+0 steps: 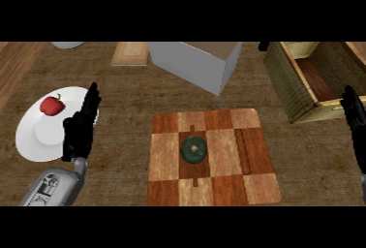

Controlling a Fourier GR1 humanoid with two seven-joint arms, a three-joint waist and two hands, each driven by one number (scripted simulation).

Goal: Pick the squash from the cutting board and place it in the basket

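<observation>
A dark green round squash (193, 149) lies in the middle of a checkered wooden cutting board (247, 189) at the centre of the counter. A woven basket (280, 77) with a wooden inside stands at the far right, beyond the board. My left hand (80, 131) is open, fingers straight and pointing up, left of the board and over the edge of a white plate. My right hand (355, 121) shows at the right edge, fingers straight, just in front of the basket. Neither hand touches the squash.
A white plate (36, 135) at the left carries a red apple (52, 105). A grey box (196, 63) stands behind the board. A small wooden block (130, 53) and a pale round object (68, 45) lie at the back left.
</observation>
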